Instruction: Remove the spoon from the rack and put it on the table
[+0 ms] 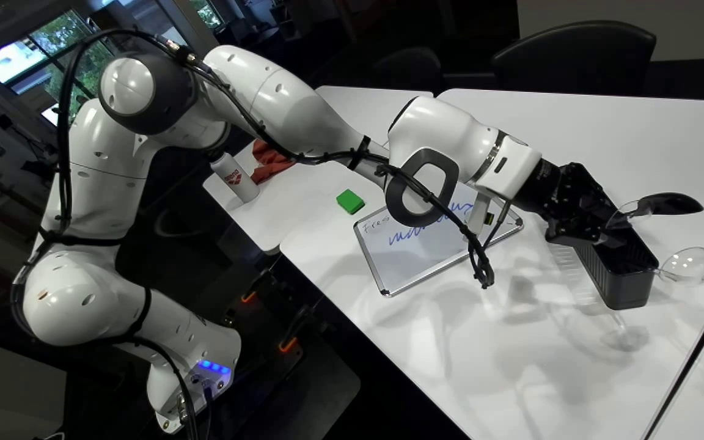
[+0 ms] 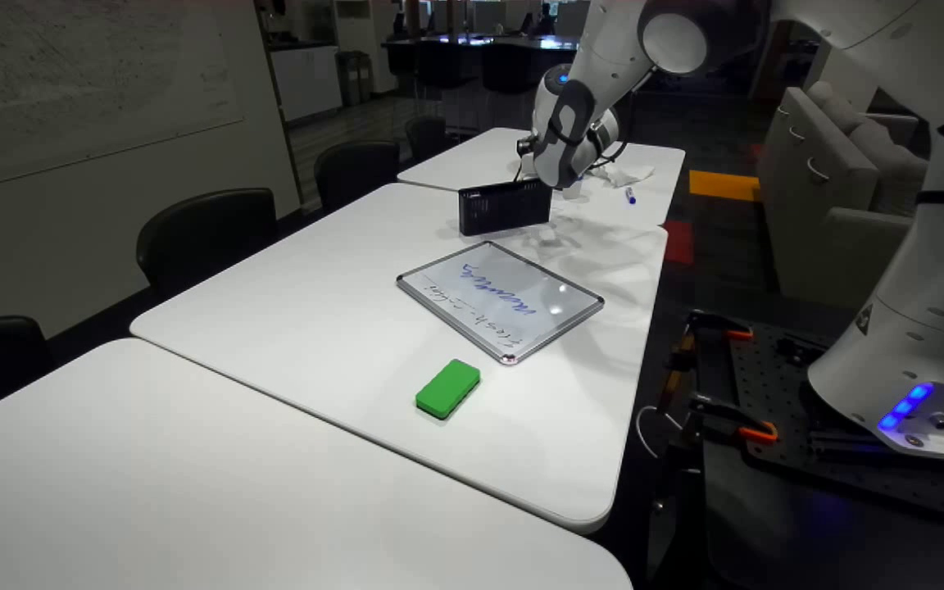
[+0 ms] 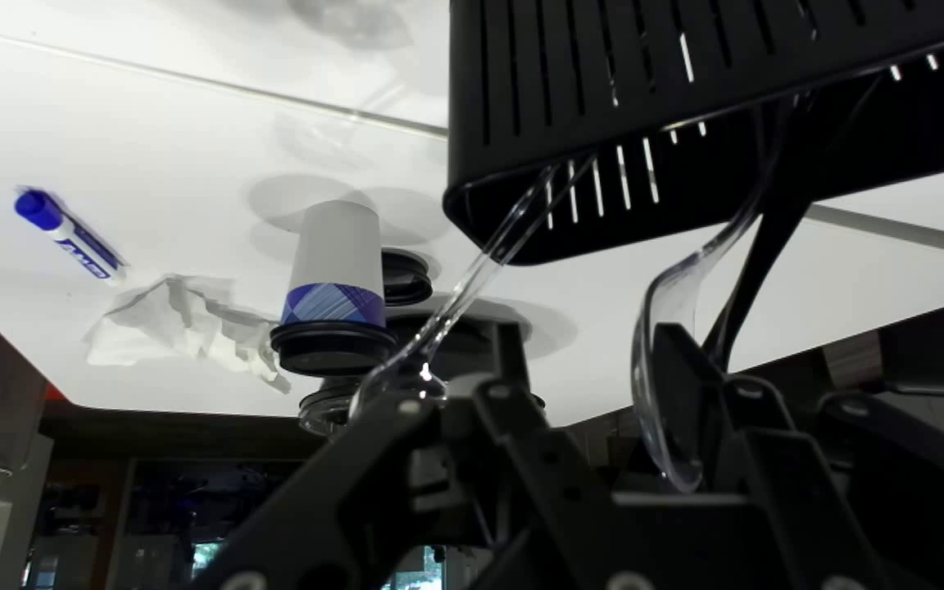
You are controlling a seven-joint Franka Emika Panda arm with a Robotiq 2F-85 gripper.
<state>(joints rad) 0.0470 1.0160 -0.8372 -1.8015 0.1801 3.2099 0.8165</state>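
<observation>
Dark spoon (image 1: 670,203): stands handle-down in the rack (image 1: 627,287), bowl outside the mouth; taking it as the spoon meant, it is not yet removed.
Inner clear spoon (image 3: 669,299): also in the rack, its bowl inside the gap of the gripper (image 3: 592,348), close to one finger.
Outer clear spoon (image 1: 688,267): leans out past the rack's end, outside that gap.
Gripper fingers: well apart, at the spoons; no hold on anything shows. Whether the inner clear bowl touches a finger cannot be told.
Rack: upright on the table (image 1: 480,373) in both exterior views.
Table: no spoon has been put down here; the approach looks nearly done, while gripping, lifting out, setting down and letting go all seem left.
Dark bowl: lost behind a finger in the wrist view, so whether this spoon runs between the fingers or outside them is unclear.
Handle ends: out of sight inside the rack, which the wrist view cuts off.
Arm (image 2: 611,57): in an exterior view neither fingers nor spoons can be made out beyond it.
</observation>
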